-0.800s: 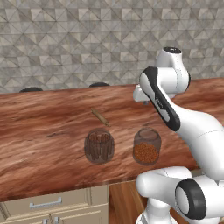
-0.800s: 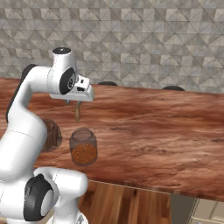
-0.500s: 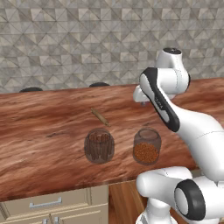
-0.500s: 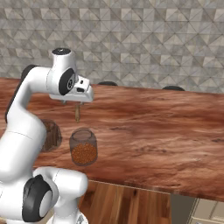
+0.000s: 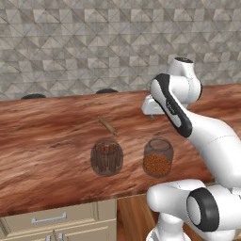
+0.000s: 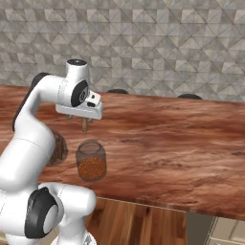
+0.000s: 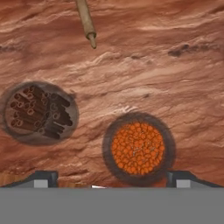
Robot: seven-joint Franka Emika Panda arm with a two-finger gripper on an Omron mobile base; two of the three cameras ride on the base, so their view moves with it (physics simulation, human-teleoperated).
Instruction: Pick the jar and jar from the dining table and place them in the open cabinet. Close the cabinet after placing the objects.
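Hand view: fingers (image 7: 43,177) stay spread above the grain jar (image 7: 139,148); nothing has shifted, so neither jar is picked yet.

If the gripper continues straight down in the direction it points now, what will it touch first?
Most likely the jar of reddish grains. The open gripper points down at the table, and this jar lies nearest its centre line, between the fingertips. The jar of brown sticks sits off to one side.

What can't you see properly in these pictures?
- Stick jar, right base view: mostly hidden behind the arm.
- Gripper, hand view: fingertips cut off by the bottom edge.
- Drawer front, left base view: cut off by the bottom edge.
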